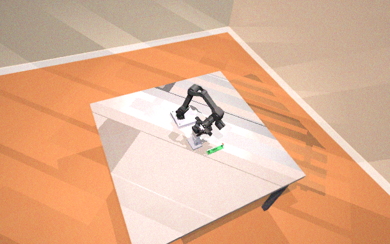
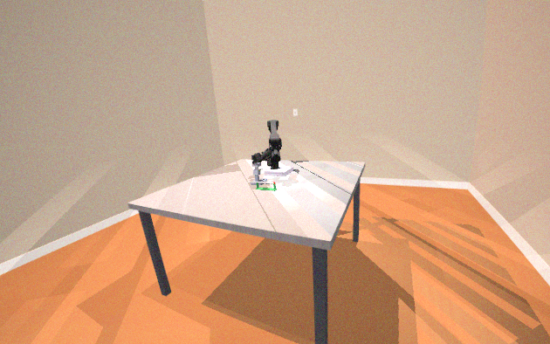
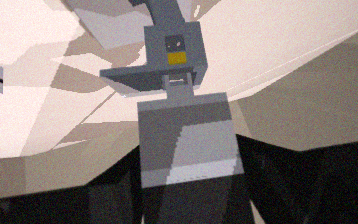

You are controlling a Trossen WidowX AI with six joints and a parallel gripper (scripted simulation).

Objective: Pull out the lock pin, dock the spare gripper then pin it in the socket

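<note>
My gripper [image 1: 199, 129] [image 2: 256, 160] [image 3: 184, 138] is shut on the spare gripper, whose grey block [image 3: 205, 145] sits between the black fingers in the wrist view. Its narrow spigot, with a cross hole, points at the mount's socket [image 3: 197, 45]. The spigot tip overlaps the socket's near edge in that view; whether it is inside cannot be told. The grey mount [image 1: 197, 141] [image 2: 257, 175] stands upright on the table. Yellow shows in the socket's opening. A thin pale pin with a red end [image 1: 222, 144] [image 2: 274, 183] appears to lie along the green rack [image 1: 215, 150] [image 2: 266, 189].
The arm's pale base plate [image 1: 181, 124] [image 2: 280, 173] lies just behind the mount on the table [image 1: 164, 186] [image 2: 214, 205]. The green rack is close beside the mount. The arm arches over from its base to the mount. The table's edges are well away from these things.
</note>
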